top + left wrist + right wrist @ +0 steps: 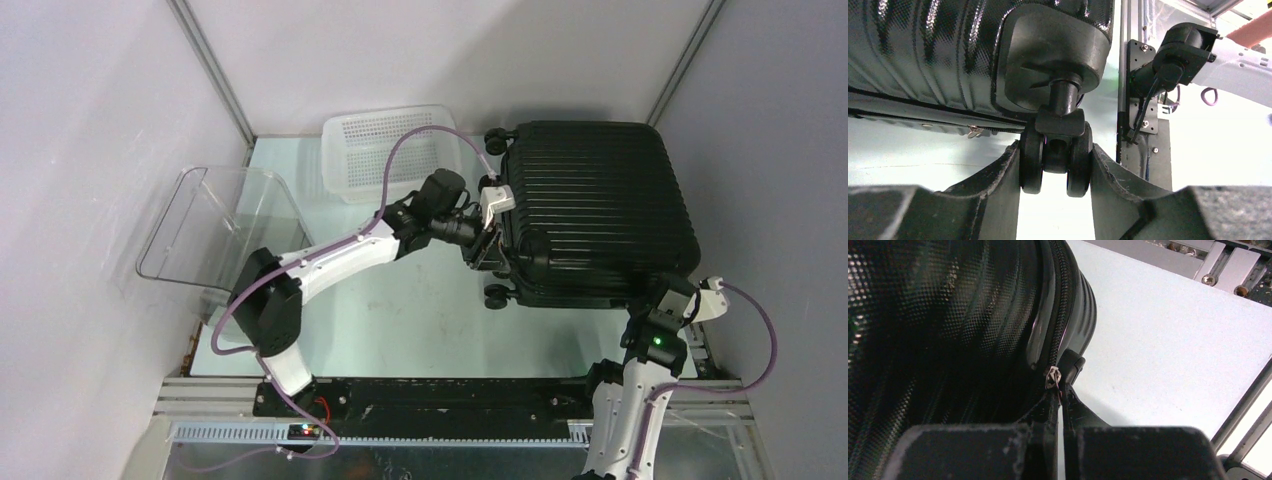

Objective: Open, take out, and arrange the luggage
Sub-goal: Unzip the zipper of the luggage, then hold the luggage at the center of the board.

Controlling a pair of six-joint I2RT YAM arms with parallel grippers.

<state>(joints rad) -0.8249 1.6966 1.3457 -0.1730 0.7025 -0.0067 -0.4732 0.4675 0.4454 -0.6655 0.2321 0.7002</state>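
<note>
The luggage (595, 205) is a black ribbed hard-shell suitcase lying flat and closed at the right of the table. My left gripper (487, 250) is at its left side. In the left wrist view the gripper (1055, 150) is shut on a double caster wheel (1030, 160), with a finger pressed against each side. My right gripper (668, 292) is at the near right corner. In the right wrist view the gripper (1060, 397) is shut on the silver zipper pull (1051, 376) on the zip line (1060, 300).
A white perforated basket (390, 150) stands at the back, left of the suitcase. A clear plastic container (215, 225) sits at the far left. Another wheel (497, 296) sticks out near the front left corner. Metal frame rails (440, 385) run along the near edge.
</note>
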